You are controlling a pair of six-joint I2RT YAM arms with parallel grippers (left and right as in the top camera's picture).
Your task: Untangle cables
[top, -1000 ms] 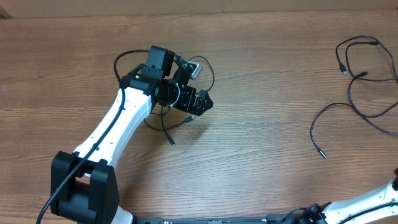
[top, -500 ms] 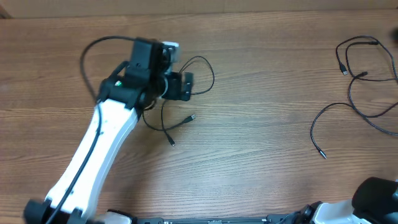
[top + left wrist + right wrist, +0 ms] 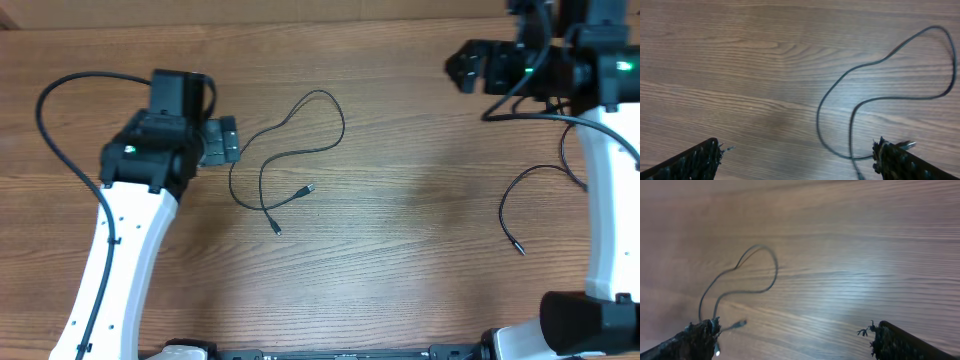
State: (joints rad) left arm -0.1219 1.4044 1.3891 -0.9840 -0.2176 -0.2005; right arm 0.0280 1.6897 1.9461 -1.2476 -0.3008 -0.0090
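wooden table (image 3: 400, 250), bare grain. item: looped cable (image 3: 342, 122), lying free. left gripper (image 3: 228, 140) just left of the loop, right gripper (image 3: 462, 68) well right of it; both wide, empty. second cable (image 3: 503, 205) further right. best approach, likely: pinch near one plug, draw the loop open slowly.

No legible text or labels anywhere.

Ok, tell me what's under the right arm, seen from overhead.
A thin black cable runs out from beneath the right arm; whatever else lies under the arm is covered.
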